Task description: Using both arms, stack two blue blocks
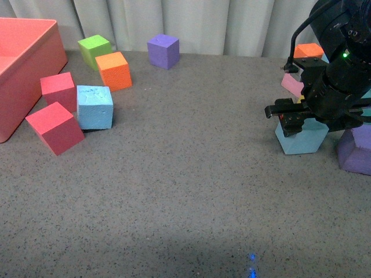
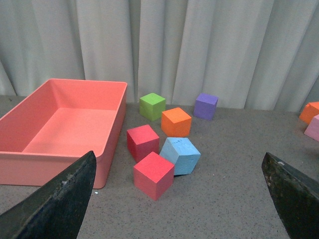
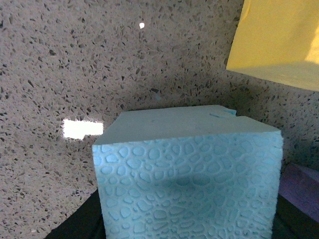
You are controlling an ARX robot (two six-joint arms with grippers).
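Had stacked nothing yet; had right tool (image 1: 304,119) at one blue block (image 1: 304,142), grip untellable, left tool (image 2: 180,199) spread, other blue block (image 1: 94,107) untouched.

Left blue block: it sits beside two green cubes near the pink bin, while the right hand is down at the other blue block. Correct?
No. The two cubes beside the left blue block are red, not green, as the front view shows. It does sit near the pink bin, and the right hand is down at the other blue block.
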